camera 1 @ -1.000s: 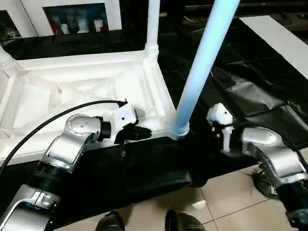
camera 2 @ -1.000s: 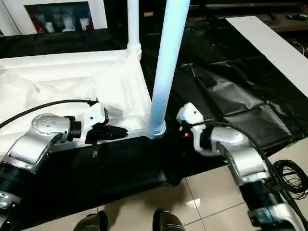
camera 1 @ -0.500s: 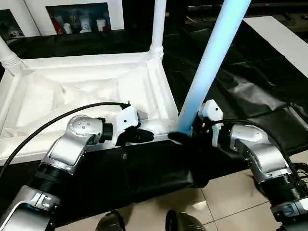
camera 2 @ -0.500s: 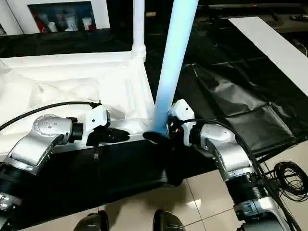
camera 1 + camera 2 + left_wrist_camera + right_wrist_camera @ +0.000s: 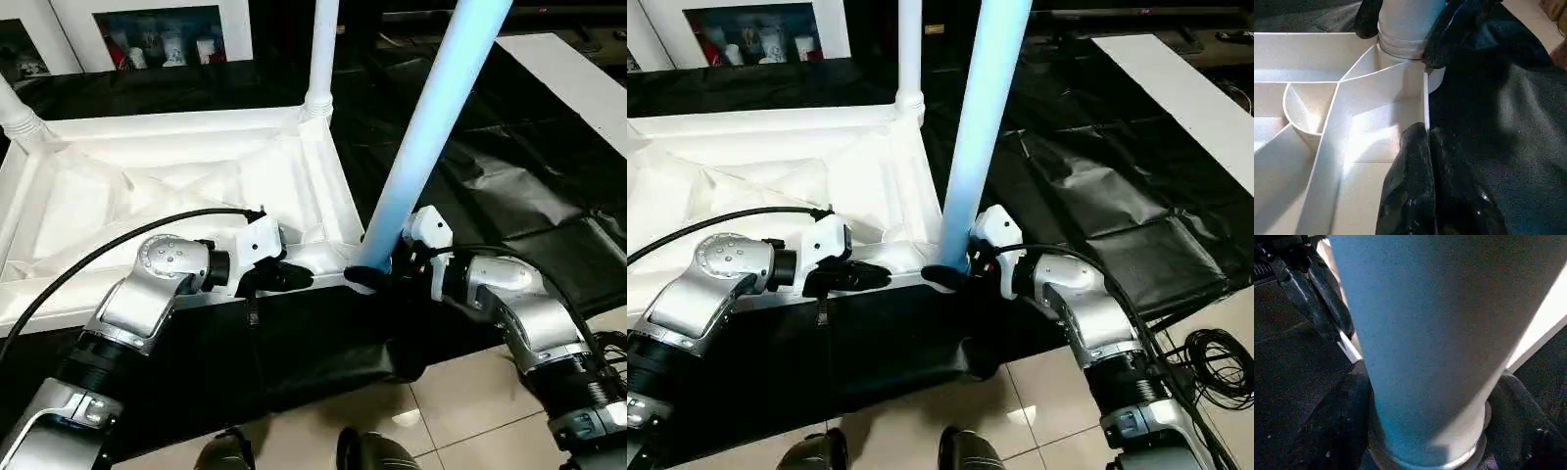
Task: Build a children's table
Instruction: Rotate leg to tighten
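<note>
While seating the long tapered white plastic leg (image 5: 421,127) in the near corner socket of the upturned ribbed white tabletop (image 5: 147,196): left gripper (image 5: 294,277) pinched shut on the rim; right gripper (image 5: 364,278) part-open, straddling the base. Best squeezed low, pressed straight down.

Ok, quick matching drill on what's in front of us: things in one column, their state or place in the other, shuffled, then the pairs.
Things:
1. left gripper
2. right gripper
3. nearest leg
4. black sheet

States or places:
A. stands in the near corner socket of the tabletop
B. fingers either side of a leg's base
C. shut on the tabletop's near edge
D. spread on the work table under the table parts

Pairs: 1-C, 2-B, 3-A, 4-D
</note>
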Available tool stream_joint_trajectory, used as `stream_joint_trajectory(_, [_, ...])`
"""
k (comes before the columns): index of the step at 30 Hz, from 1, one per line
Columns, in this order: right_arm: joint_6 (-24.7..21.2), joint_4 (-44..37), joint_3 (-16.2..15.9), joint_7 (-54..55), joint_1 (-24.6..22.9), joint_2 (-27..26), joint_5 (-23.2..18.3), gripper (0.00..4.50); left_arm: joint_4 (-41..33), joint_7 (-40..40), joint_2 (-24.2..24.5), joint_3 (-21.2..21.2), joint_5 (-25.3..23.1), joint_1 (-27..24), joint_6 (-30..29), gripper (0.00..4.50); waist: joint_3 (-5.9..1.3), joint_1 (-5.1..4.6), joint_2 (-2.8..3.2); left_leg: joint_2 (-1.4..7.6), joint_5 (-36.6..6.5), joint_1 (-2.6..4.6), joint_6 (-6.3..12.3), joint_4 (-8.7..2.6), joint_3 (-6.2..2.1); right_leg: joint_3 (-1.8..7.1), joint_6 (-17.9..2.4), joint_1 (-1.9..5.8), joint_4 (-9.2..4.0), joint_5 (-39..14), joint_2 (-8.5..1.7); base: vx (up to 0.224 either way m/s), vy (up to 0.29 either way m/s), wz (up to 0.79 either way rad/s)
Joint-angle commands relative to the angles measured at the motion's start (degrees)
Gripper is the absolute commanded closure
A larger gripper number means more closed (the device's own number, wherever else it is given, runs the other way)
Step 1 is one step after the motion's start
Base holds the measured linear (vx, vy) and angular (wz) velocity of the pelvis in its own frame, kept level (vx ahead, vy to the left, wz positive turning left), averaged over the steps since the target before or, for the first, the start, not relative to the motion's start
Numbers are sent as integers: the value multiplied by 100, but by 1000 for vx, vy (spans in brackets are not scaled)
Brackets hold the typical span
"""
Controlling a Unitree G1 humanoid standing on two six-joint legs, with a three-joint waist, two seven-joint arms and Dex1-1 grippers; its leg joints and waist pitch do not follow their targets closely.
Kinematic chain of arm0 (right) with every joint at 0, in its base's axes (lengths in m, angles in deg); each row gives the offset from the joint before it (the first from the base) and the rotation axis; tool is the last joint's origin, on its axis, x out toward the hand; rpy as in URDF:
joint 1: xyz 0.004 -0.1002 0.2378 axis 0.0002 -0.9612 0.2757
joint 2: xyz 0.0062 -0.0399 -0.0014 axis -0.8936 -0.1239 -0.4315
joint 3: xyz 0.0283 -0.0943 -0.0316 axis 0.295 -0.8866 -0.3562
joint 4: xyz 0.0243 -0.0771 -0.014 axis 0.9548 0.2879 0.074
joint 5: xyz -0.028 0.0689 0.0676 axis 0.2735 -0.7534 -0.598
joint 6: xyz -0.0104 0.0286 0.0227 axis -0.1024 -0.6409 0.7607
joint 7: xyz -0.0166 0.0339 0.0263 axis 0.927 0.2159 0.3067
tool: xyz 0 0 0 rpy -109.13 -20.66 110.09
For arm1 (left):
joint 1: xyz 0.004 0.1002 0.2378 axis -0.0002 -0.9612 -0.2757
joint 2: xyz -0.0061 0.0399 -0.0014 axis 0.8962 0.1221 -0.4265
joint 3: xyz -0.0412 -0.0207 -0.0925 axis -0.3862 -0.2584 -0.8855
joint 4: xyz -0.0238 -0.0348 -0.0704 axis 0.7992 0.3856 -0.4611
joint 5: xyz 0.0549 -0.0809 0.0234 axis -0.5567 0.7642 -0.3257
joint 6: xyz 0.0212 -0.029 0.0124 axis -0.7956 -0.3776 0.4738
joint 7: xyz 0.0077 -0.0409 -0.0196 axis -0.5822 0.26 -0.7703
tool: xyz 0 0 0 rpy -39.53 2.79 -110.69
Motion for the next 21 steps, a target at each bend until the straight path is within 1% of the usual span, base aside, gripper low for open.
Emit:
stream_joint_trajectory(1, [60,82,37,-38,36,-15,70,176,-158,180,-51,130,111,-97,-13,450,-490,22,-15,107,-537,101,606,-245,-30,265,-1511,407,-289,-221,-345,0,0,0])
stream_joint_trajectory(3, [69,96,39,-33,36,-26,76,177,-158,178,-51,130,111,-98,-16,450,-486,20,-18,106,-538,99,623,-243,-29,264,-1524,406,-289,-198,-344,0,0,0])
stream_joint_trajectory(4, [26,181,89,179,44,-110,112,177,-107,82,-76,119,68,-83,-43,450,-483,18,-25,106,-547,99,625,-245,-30,264,-1519,406,-292,-221,-343,0,0,0])
stream_joint_trajectory(5, [-11,303,155,475,64,-213,170,177,-39,-56,-115,107,6,-58,-88,450,-472,16,-14,109,-570,101,612,-250,-29,265,-1520,393,-298,-293,-350,0,0,0])
stream_joint_trajectory(6, [-56,448,311,888,88,-391,157,178,110,-340,-227,67,-94,8,-97,450,-455,-1,-31,99,-656,88,549,-259,-30,259,-1493,392,-325,-481,-351,0,0,0])
stream_joint_trajectory(7, [-79,512,403,1087,97,-487,125,178,197,-500,-295,41,-146,48,-86,450,-454,-10,-26,103,-714,96,501,-267,-36,259,-1467,390,-337,-621,-359,0,0,0])
stream_joint_trajectory(8, [-96,644,629,1608,111,-725,59,178,358,-785,-427,2,-226,126,-133,450,-449,-22,-22,103,-859,117,407,-274,-43,258,-1400,378,-377,-925,-365,0,0,0])
stream_joint_trajectory(9, [-104,703,735,1852,116,-836,28,178,429,-906,-483,-9,-265,161,-157,450,-435,-29,-26,106,-913,115,360,-280,-44,260,-1370,371,-391,-1063,-368,0,0,0])
stream_joint_trajectory(10, [-108,766,863,2161,114,-972,-8,178,503,-1018,-537,1,-319,199,-176,450,-420,-29,-14,104,-1039,135,262,-286,-45,263,-1281,338,-427,-1368,-372,0,0,0])
stream_joint_trajectory(11, [-105,781,886,2230,112,-1001,-10,178,522,-1049,-555,4,-332,209,-182,450,-430,-26,-25,105,-1051,127,188,-301,-64,255,-1200,359,-432,-1508,-378,0,0,0])
stream_joint_trajectory(12, [-50,933,1097,2981,87,-1307,13,178,722,-1385,-762,26,-448,322,-264,450,-417,-39,-9,112,-1040,127,155,-309,-55,269,-1150,324,-435,-1487,-369,0,0,0])
stream_joint_trajectory(13, [11,1005,1172,3327,77,-1449,45,178,815,-1546,-881,31,-486,380,-313,450,-415,-31,4,103,-1078,147,131,-310,-56,269,-1129,305,-451,-1520,-367,0,0,0])
stream_joint_trajectory(14, [57,1083,1245,3614,78,-1590,43,178,914,-1756,-1005,31,-542,447,-381,450,-421,-35,-5,105,-1108,144,79,-309,-55,270,-1116,313,-443,-1523,-374,0,0,0])
stream_joint_trajectory(15, [99,1169,1268,3830,98,-1705,70,178,1016,-1950,-1123,38,-599,515,-431,450,-424,-30,-8,94,-1113,138,71,-312,-58,266,-1097,318,-450,-1539,-373,0,0,0])
stream_joint_trajectory(16, [220,1348,1231,4205,167,-1889,200,178,1206,-2304,-1345,41,-687,634,-534,450,-422,-32,1,97,-1141,149,66,-314,-52,271,-1073,302,-449,-1450,-360,0,0,0])
stream_joint_trajectory(17, [260,1405,1214,4296,193,-1944,233,178,1270,-2423,-1415,34,-710,672,-564,450,-426,-29,39,93,-1170,148,59,-309,-51,274,-1084,295,-446,-1413,-363,0,0,0])
stream_joint_trajectory(18, [352,1542,1197,4525,269,-2089,329,178,1416,-2659,-1573,31,-752,757,-604,450,-423,-21,18,79,-1200,146,63,-310,-53,270,-1057,315,-451,-1371,-351,0,0,0])
stream_joint_trajectory(19, [409,1671,1201,4785,349,-2216,409,178,1525,-2795,-1703,48,-776,817,-647,450,-428,-28,20,79,-1213,147,64,-311,-51,268,-1065,299,-450,-1332,-351,0,0,0])
stream_joint_trajectory(21, [549,1964,1267,5131,554,-2470,453,178,1816,-3059,-1935,52,-851,943,-610,450,-418,-27,10,66,-1291,149,67,-313,-49,267,-1029,296,-468,-1414,-347,0,0,0])
